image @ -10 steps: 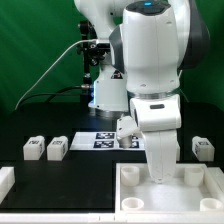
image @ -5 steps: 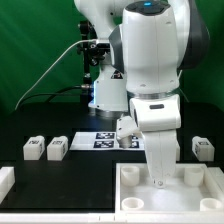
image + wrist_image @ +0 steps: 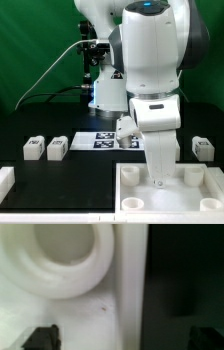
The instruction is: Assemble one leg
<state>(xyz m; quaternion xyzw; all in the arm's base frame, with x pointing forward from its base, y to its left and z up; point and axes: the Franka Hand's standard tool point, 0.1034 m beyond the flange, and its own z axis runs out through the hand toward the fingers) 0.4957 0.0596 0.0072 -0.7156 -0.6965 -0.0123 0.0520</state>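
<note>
Only the fingers moved, opening, since last frame. Claw point(image 3: 160, 182) is down in the white tray point(image 3: 130, 201), fingers spread, gripping nothing. Two legs point(image 3: 57, 148) sit on the table point(image 3: 90, 170), well left of the claw.

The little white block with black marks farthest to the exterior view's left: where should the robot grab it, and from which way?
Probably from straight above, pinching the block across its middle, front side to back side. It lies low on the black table, top uncovered, and its neighbour sits close on one side.
</note>
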